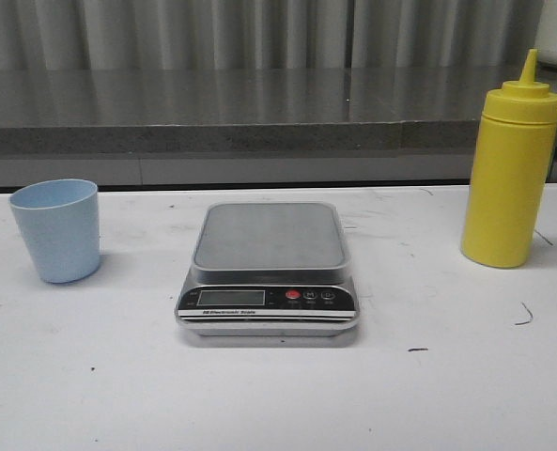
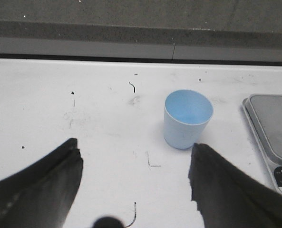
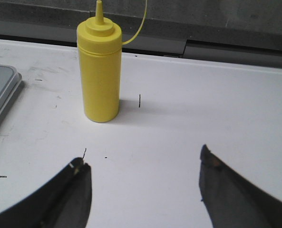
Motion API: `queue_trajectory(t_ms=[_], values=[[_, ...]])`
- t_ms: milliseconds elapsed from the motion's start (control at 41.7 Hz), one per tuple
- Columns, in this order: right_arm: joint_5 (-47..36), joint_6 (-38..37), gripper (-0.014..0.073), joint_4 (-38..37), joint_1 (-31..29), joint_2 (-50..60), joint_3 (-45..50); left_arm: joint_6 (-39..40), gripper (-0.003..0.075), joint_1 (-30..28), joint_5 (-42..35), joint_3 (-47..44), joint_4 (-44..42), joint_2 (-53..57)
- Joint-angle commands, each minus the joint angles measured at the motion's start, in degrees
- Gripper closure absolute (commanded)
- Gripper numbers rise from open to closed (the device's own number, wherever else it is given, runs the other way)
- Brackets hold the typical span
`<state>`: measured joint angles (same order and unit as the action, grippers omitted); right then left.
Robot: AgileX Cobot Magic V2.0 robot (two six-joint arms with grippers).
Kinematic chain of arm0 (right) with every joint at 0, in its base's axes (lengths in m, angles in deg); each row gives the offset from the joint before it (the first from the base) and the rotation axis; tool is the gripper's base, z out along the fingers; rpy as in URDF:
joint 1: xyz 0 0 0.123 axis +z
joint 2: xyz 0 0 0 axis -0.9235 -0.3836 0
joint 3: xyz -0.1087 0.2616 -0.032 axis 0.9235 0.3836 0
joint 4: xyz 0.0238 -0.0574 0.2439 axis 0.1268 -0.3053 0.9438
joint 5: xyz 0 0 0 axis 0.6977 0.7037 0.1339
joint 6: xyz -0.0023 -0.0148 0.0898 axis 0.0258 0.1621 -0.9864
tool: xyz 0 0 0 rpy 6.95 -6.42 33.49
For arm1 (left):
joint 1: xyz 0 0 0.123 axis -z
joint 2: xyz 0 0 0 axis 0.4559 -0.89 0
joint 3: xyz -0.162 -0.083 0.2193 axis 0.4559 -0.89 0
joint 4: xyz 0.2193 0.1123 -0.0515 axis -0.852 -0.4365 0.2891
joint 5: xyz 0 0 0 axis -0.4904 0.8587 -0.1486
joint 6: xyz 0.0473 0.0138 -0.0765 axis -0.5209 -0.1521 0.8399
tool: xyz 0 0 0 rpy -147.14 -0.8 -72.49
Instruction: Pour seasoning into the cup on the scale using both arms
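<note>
A pale blue cup (image 1: 57, 230) stands upright on the white table at the left; it also shows in the left wrist view (image 2: 187, 118). The silver scale (image 1: 267, 268) sits in the middle with nothing on its platform; its edge shows in the left wrist view (image 2: 274, 137). The yellow seasoning bottle (image 1: 508, 169) stands upright at the right, also in the right wrist view (image 3: 100, 71). My left gripper (image 2: 135, 147) is open and empty, short of the cup. My right gripper (image 3: 143, 159) is open and empty, short of the bottle. Neither arm shows in the front view.
A grey ledge (image 1: 259, 122) with a metal wall behind runs along the table's far edge. A corner of the scale (image 3: 0, 92) lies beside the bottle in the right wrist view. Small dark marks dot the table top.
</note>
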<state>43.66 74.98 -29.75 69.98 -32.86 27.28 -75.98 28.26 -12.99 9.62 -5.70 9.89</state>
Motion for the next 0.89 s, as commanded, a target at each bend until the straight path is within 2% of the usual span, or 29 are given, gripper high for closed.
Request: queue_trajectory(t_ms=[0,216,480,864], values=[[-4.49,0.53,0.0051,-0.78,-0.32,-0.89,-1.47,-0.4,0.0199,1.43,-2.72,3.82,0.6,-3.35],[-4.49,0.53,0.0051,-0.78,-0.32,-0.89,-1.47,-0.67,0.0208,5.67,3.73,12.18,0.6,-14.91],[-4.49,0.53,0.0051,-0.78,-0.32,-0.89,-1.47,-0.67,0.0208,5.96,12.41,24.8,0.6,-33.78],[-4.49,0.53,0.0051,-0.78,-0.32,-0.89,-1.47,-0.67,0.0208,5.96,12.15,36.06,0.6,-54.3]])
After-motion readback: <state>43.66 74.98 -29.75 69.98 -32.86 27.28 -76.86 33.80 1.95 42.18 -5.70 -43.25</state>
